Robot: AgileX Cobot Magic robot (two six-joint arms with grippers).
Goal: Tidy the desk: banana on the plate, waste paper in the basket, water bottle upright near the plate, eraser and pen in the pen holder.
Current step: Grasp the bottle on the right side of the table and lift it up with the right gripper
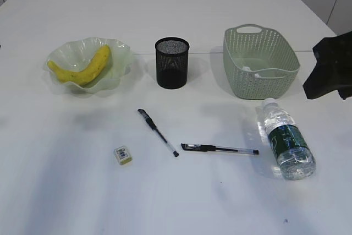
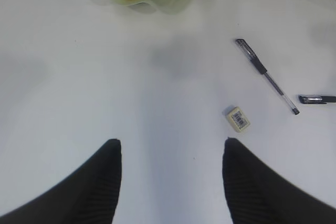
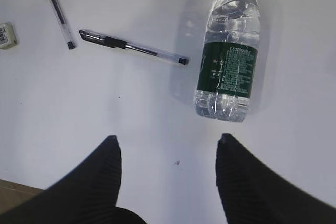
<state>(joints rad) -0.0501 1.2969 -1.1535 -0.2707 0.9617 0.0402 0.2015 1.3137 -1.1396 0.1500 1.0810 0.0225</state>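
**Bottle down, both pincers spread and empty**

Water bottle (image 1: 286, 140) lies flat on the white desk (image 1: 66, 191), nearest. Banana (image 1: 82, 67) sits in the plate (image 1: 124, 53). Only wrist views show the left gripper (image 2: 170, 148).

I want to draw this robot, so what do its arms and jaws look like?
Each gripper, the left gripper and the right gripper, has two black jaws. They are broad, taper to blunt rounded tips and have fine ridges on the inner faces. The outside camera shows only a chunky black piece of the right arm. No cables or markings show.
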